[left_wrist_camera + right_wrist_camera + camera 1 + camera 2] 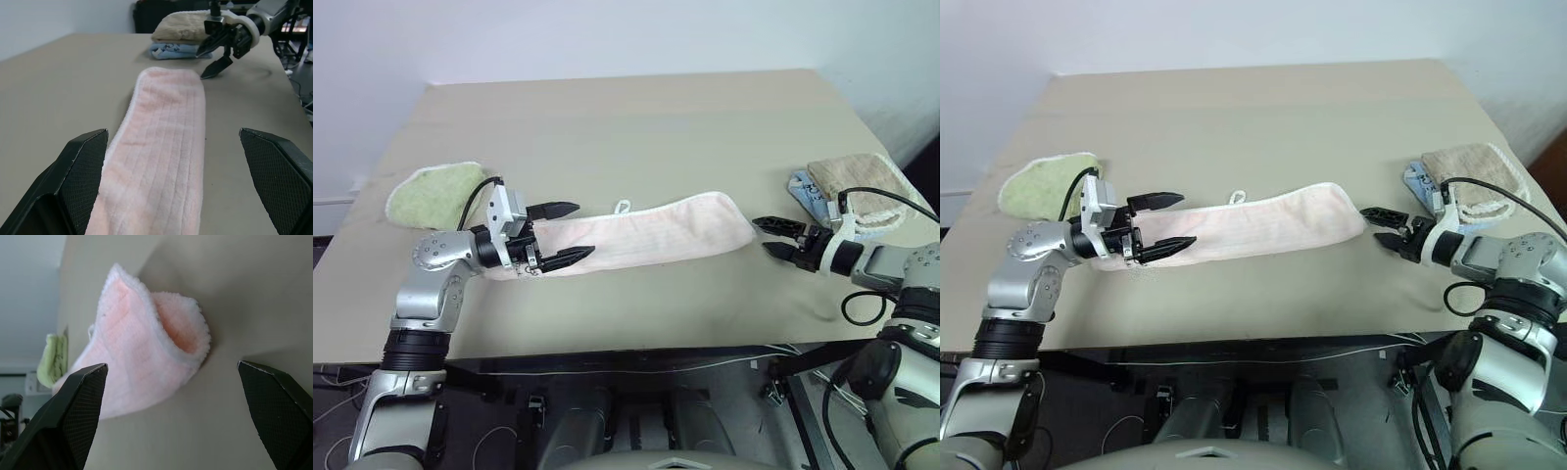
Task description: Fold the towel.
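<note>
The towel (646,233) is a long pale pink strip lying across the middle of the table, folded lengthwise, with a small white loop (623,207) on its far edge. My left gripper (567,234) is open at the towel's left end, one finger on each side of the cloth and well above it, pointing along the strip. My right gripper (773,237) is open just off the towel's right end, a small gap away, pointing at it. In the right wrist view the towel's rounded end (161,338) lies between the fingers (73,406). Nothing is held.
A light green towel (435,191) lies at the table's left edge behind my left arm. A beige towel (857,181) rests on a blue cloth (806,194) at the right edge, behind my right gripper. The table's front edge (607,348) runs just below both arms.
</note>
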Controlling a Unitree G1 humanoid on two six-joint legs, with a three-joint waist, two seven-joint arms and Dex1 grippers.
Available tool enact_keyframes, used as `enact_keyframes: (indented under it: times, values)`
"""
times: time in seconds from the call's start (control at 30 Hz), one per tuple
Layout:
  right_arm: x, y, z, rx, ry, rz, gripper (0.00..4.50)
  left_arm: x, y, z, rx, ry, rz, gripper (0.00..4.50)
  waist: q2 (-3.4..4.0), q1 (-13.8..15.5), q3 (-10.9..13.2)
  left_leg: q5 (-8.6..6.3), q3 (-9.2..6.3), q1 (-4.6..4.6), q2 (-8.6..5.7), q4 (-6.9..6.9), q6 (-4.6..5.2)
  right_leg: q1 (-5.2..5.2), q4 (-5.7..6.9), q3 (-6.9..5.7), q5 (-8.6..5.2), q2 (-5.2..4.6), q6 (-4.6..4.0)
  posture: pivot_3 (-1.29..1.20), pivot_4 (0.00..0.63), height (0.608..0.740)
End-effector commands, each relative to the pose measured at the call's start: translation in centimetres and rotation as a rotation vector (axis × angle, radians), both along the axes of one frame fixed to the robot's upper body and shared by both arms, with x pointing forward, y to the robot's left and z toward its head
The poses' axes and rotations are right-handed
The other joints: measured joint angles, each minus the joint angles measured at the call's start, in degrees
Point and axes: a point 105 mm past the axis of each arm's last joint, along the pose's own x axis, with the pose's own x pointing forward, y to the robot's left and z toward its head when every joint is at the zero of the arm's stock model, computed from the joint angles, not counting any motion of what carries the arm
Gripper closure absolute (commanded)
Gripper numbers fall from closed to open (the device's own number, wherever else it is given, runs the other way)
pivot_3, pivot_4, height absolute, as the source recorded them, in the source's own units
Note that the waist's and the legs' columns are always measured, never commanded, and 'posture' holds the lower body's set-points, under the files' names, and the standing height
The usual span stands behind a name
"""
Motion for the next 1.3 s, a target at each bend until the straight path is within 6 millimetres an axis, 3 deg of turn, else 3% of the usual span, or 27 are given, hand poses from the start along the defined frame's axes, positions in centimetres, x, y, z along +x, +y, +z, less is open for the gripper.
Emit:
enact_keyframes:
  times: [0.03, 0.27, 0.37, 0.43, 0.57, 0.8, 1.03, 1.3]
  values:
    - [0.6, 1.8, 0.8, 0.054, -0.02, 0.044, 0.03, -0.2, -0.4, 1.2, -0.004, -0.061, -0.018, 0.0, 0.0, -0.13, 0.0, 0.0, 0.0, 0.0, 0.0, 0.0, 0.0, 0.0, 0.0, 0.0, 0.0, 0.0, 0.0, 0.0, 0.15, 0.74]
    - [1.2, 3.3, 0.7, 0.083, -0.007, 0.062, 0.03, -0.2, 0.2, 0.8, 0.011, -0.059, -0.006, 0.0, 0.0, -0.13, 0.0, 0.0, 0.0, -0.02, 0.0, -0.02, 0.01, -0.02, -0.03, -0.01, 0.0, 0.0, 0.0, 0.0, 0.15, 0.74]
    - [2.3, 2.3, -0.1, 0.023, -0.021, -0.03, 0.2, -0.4, 0.1, 0.6, 0.011, -0.057, -0.004, 0.0, 0.0, -0.35, -0.01, 0.0, 0.0, -0.01, 0.0, -0.02, 0.01, -0.01, -0.03, -0.01, 0.0, 0.0, 0.0, 0.0, 0.15, 0.74]
    - [2.6, 1.1, -0.3, 0.01, -0.033, -0.082, 0.63, -0.5, 0.2, 0.2, 0.033, -0.056, 0.0, 0.0, -0.01, -0.69, -0.01, 0.0, 0.0, 0.01, 0.0, 0.0, 0.01, 0.04, -0.03, -0.01, 0.01, 0.0, 0.01, 0.0, 0.15, 0.74]
    - [2.6, -0.2, 0.1, -0.003, -0.044, -0.108, 1.97, -0.7, 0.4, -0.5, 0.067, -0.054, 0.001, 0.0, 0.0, -0.5, -0.01, 0.0, 0.0, 0.03, -0.01, 0.02, 0.01, 0.08, -0.03, -0.01, 0.03, -0.01, 0.05, 0.0, 0.15, 0.74]
    - [2.2, 0.8, 0.4, 0.01, -0.031, -0.053, 4.41, -0.7, 0.1, -0.4, 0.05, -0.055, 0.003, 0.0, 0.0, 0.3, -0.01, 0.0, -0.01, -0.02, -0.01, -0.06, 0.01, -0.02, -0.07, 0.0, 0.02, -0.01, 0.04, 0.0, 0.15, 0.74]
    - [1.2, 2.3, 0.0, 0.029, -0.012, 0.012, 4.47, -0.5, -0.1, -0.4, 0.04, -0.048, 0.002, 0.0, 0.0, 0.55, -0.01, 0.0, -0.02, -0.04, -0.01, -0.07, 0.01, -0.02, -0.1, -0.01, 0.02, -0.01, 0.03, 0.0, 0.15, 0.74]
    - [1.0, -0.7, 1.6, 0.021, -0.067, -0.084, 4.47, -0.5, -0.2, -0.6, 0.043, -0.041, -0.001, 0.0, 0.0, 0.69, -0.01, 0.0, -0.02, -0.07, -0.01, -0.08, 0.01, -0.04, -0.13, -0.02, 0.02, -0.01, 0.04, 0.0, 0.15, 0.74]
